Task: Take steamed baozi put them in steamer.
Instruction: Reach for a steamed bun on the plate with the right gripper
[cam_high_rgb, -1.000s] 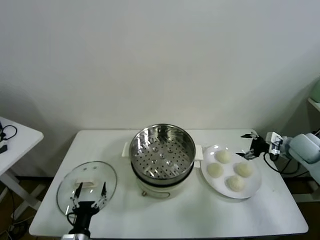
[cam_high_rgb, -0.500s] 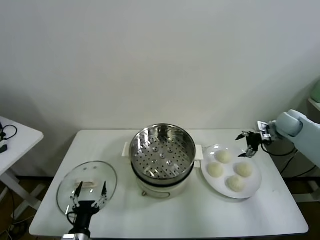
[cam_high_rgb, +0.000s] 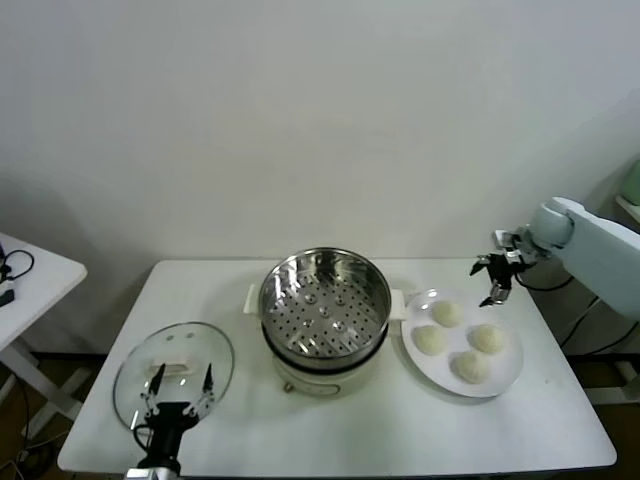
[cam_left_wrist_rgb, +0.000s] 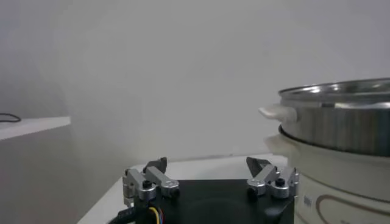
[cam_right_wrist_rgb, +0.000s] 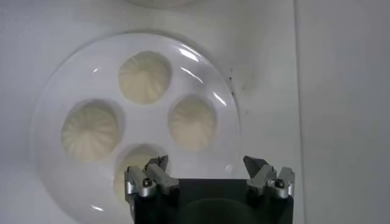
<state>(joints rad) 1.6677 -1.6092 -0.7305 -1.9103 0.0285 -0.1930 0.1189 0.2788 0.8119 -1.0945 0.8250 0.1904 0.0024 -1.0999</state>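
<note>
Our right gripper (cam_high_rgb: 492, 279) has its fingers (cam_right_wrist_rgb: 148, 178) spread wide, holding nothing, hovering above the 1 o'clock edge of the white plate (cam_high_rgb: 505, 378). In the right wrist view the jaws frame the plate from above, with one bun partly hidden under the left finger. All four steamed baozi (cam_high_rgb: 446, 313) sit on the plate, apart from each other; none is in the steamer (cam_high_rgb: 325, 300), which stands empty at table centre, at 9 o'clock from the plate. We judge we're in the approach for the first pick. Next move: centre the jaws over one bun, descend, close gently since the dough likely deforms, then carry it across to the basket. Left gripper (cam_high_rgb: 181, 385) is parked, fingers apart and empty, over the glass lid (cam_high_rgb: 130, 375) at the table's 7 o'clock corner.
</note>
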